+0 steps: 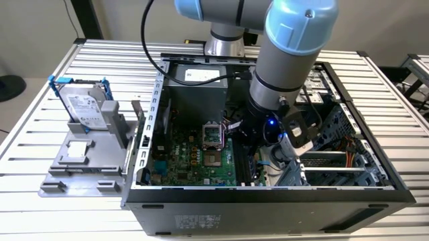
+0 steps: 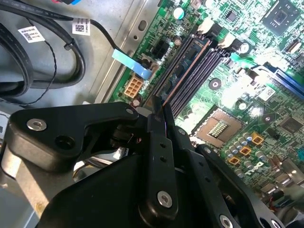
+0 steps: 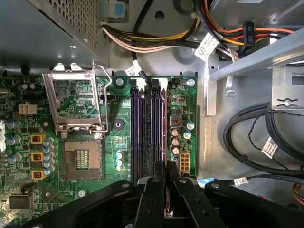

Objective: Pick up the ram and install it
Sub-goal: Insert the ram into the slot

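- We see the robot arm (image 1: 282, 65) reaching down into an open computer case (image 1: 268, 193) that lies on a slatted metal table (image 1: 40, 150).
- The gripper (image 3: 165, 175) hangs low over the green motherboard (image 1: 194, 163), right above the row of long black memory slots (image 3: 148, 126).
- Its two black fingers (image 2: 160, 128) stand close together, with only a thin gap between them in both wrist views.
- A thin dark strip with a coppery edge runs from between the fingertips along the slots in the second wrist view; we take this for the ram (image 2: 183, 66), pinched edge-on and lying in line with one slot.
- We cannot tell whether the ram is fully seated or only resting on the slot.
- Beside the slots sits the open processor socket (image 3: 83, 159), with its metal frame (image 3: 76, 99) swung up.
- On the other side of the slots, black cables (image 3: 251, 137) loop over the bare case floor, and a bundle of coloured wires (image 3: 156, 42) crosses near the slot ends.
- At the exterior view's left, well apart from the case, a silver hard drive (image 1: 84, 108) in a blue-edged frame leans on a grey stand (image 1: 80, 165).
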